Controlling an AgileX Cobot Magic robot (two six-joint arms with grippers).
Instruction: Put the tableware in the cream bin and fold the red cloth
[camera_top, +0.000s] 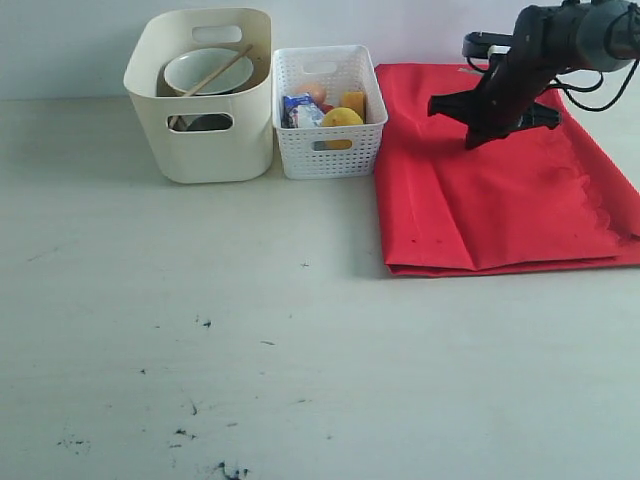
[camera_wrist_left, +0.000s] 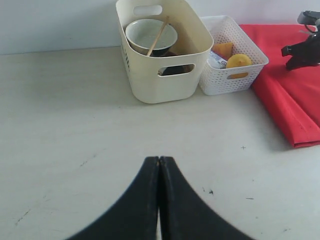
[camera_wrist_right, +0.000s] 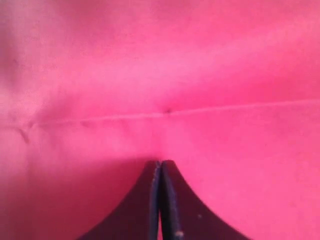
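- The red cloth (camera_top: 480, 210) lies flat on the tabletop (camera_top: 300, 350), with the white basket (camera_top: 330, 150) between it and the cream bin (camera_top: 160, 140). It looks already doubled over, since layered edges show along its front.
- The right fingers (camera_wrist_right: 172, 200) are clenched on nothing and hang over the part of the cloth level with the cream bin. A crease runs crosswise just ahead of their tips. This arm is by far the nearer one.
- The left fingers (camera_wrist_left: 145, 200) are also clenched and empty. They hang over bare tabletop in front of the cream bin, well apart from the cloth.
- The pale green bowl (camera_top: 200, 75) and the chopsticks (camera_top: 225, 66) sit inside the cream bin.
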